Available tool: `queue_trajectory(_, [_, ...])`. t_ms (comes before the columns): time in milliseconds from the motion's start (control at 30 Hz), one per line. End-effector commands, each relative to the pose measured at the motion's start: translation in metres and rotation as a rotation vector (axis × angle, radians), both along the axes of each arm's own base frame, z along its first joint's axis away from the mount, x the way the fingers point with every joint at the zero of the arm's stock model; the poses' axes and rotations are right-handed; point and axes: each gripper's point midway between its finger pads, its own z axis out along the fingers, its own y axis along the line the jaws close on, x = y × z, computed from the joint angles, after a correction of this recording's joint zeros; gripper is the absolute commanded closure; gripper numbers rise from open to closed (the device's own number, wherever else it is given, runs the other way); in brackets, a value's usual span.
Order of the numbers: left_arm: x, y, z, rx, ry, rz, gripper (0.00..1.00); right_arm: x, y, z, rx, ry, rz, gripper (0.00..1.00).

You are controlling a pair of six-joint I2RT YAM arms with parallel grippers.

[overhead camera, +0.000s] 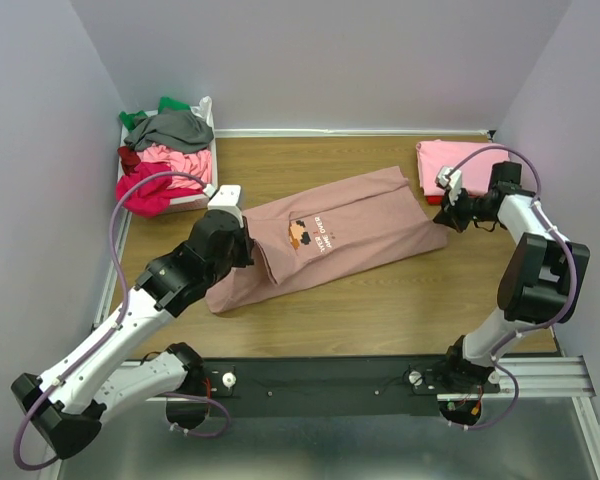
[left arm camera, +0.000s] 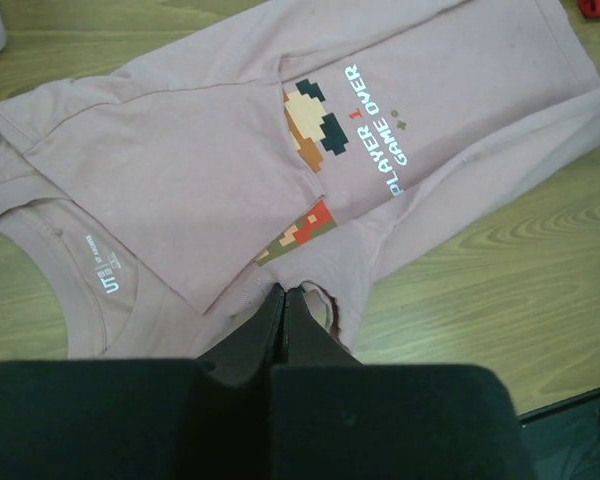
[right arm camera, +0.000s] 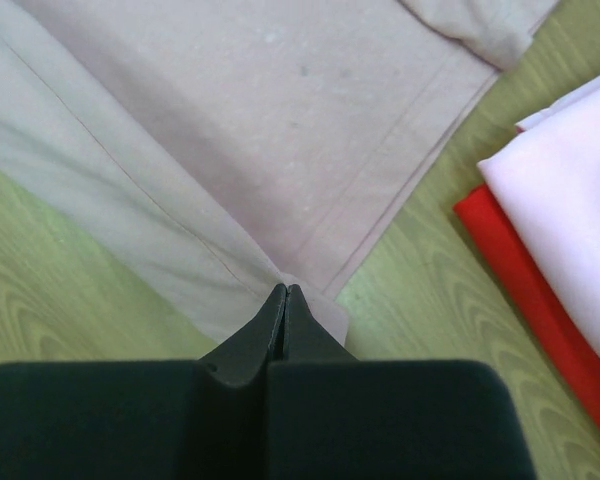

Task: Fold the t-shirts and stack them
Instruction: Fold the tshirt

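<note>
While the dusty-pink t-shirt (overhead camera: 350,225) lies side-folded mid-counter (overhead camera: 380,310), our left gripper (left arm camera: 285,305) clamped on its edge below the print and our right gripper (right arm camera: 285,300) on a hem corner, we judge the next fold needs both lifting together.

Wood-grain table (overhead camera: 380,300) under me, lilac walls (overhead camera: 330,60) all around, white bin (overhead camera: 215,165) in my far-left corner.

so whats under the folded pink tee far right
A red tee, only its edge showing beneath the pink tee. The rest is covered; anything below it is hidden.
</note>
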Motion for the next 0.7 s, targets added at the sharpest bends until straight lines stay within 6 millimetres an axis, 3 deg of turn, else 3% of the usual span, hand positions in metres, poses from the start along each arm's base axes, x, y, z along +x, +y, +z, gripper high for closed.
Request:
queue_trajectory(0, [0.011, 0.006, 0.003, -0.01, -0.03, 0.025, 1.0, 0.022, -0.006, 0.006, -0.01, -0.03, -0.044, 1.0])
queue_trajectory(667, [0.044, 0.016, -0.014, -0.002, 0.002, 0.009, 1.0, 0.047, 0.004, -0.01, -0.034, 0.002, -0.084, 1.0])
